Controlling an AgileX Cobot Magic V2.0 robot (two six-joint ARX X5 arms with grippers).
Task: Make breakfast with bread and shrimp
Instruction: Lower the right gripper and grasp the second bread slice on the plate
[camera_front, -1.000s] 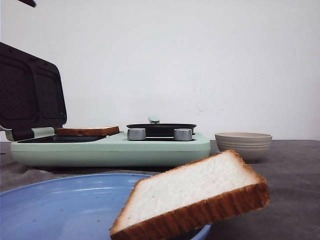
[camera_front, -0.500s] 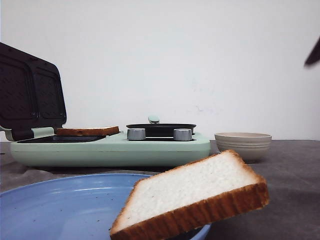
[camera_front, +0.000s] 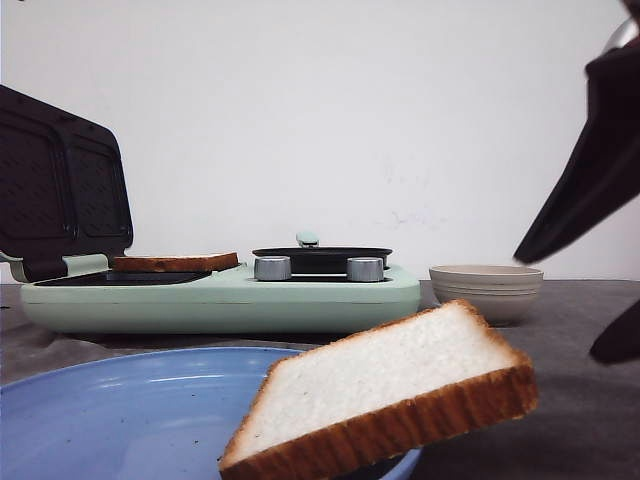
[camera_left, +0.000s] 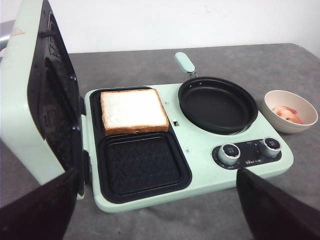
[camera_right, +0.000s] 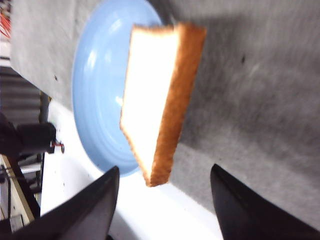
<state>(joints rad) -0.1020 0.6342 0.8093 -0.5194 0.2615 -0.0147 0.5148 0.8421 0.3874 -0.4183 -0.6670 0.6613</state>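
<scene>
1 slice of bread (camera_left: 133, 110) is already laid in the sandwich maker (camera_left: 150, 150), the second slice (camera_front: 385, 395) remains on the blue plate (camera_front: 120, 410), approached by the empty, spread right gripper (camera_right: 165, 210).

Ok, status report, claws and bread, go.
Both claws open, empty. Right claw above bread slice propped on blue plate. Other slice in sandwich maker. Nothing in the way.
</scene>
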